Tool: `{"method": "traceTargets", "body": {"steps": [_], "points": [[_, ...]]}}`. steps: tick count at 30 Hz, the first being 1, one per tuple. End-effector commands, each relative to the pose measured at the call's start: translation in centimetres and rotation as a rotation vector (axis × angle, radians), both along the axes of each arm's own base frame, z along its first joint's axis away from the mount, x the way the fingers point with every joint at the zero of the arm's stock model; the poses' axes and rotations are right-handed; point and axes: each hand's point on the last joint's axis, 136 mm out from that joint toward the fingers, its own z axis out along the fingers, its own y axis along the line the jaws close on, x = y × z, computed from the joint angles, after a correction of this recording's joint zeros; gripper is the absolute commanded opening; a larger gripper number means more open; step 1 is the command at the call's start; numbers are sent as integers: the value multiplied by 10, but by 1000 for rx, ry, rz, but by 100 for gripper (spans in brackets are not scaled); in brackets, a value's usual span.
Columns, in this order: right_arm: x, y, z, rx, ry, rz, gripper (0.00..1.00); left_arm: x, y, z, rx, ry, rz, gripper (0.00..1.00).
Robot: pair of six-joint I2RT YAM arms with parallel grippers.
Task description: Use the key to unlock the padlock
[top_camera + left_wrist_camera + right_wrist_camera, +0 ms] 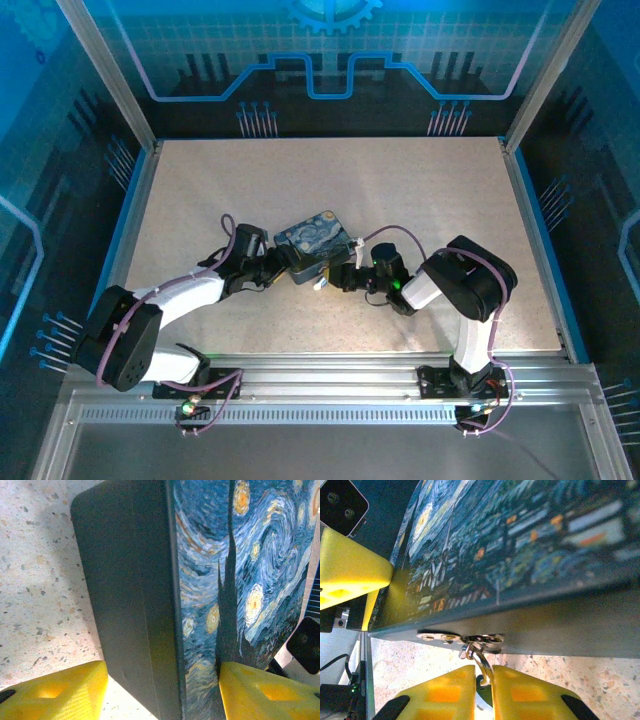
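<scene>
Speckled beige surface [450, 200], blue-lit enclosure walls behind. Right gripper [483, 676]: narrow, pads nearly together, pinching what reads as the padlock [482, 664]. Its dark body is wedged in the gap and the silvery shackle loops up out of it. Just above the fingertips the shackle passes through a small metal hasp [437, 637] on the front wall of the tin box [520, 540], with the painted lid further up. Left gripper [162, 672]: mid-wide and closed across the tin box, one pad on the painted lid, the other against the dark wall, so it looks like it's bracing the box. From the right wrist view that lid-side pad sits up and left of the right gripper. Key: can't tell where it is, too small to pick out. Handling, my read: the padlock is light, rigid and smooth metal, and it hangs loose on the hasp, so it will swing and twist if pinched off-centre. Take it by the flat faces of the body and leave the keyhole end exposed; don't grip the shackle, since it has to pop free. The key is likely thin, stiff and easy to drop or cock sideways. Pinch it by the head, shaft in line with the keyhole, and apply little torque.
</scene>
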Motion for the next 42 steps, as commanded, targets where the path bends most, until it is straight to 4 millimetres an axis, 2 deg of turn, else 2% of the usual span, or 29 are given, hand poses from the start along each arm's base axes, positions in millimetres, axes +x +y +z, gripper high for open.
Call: {"method": "traceTargets", "body": {"steps": [1, 12, 31, 42], "points": [[-6, 2, 8, 14, -22, 26, 16, -24, 8, -28, 59, 119, -9, 61], [-2, -1, 6, 14, -1, -12, 1, -26, 9, -28, 65, 118, -6, 61], [12, -14, 29, 148, 55, -153, 1, -36, 15, -34, 73, 137, 1, 61], [12, -28, 27, 122, 61, -199, 1, -35, 15, -31, 68, 131, 4, 61]]}}
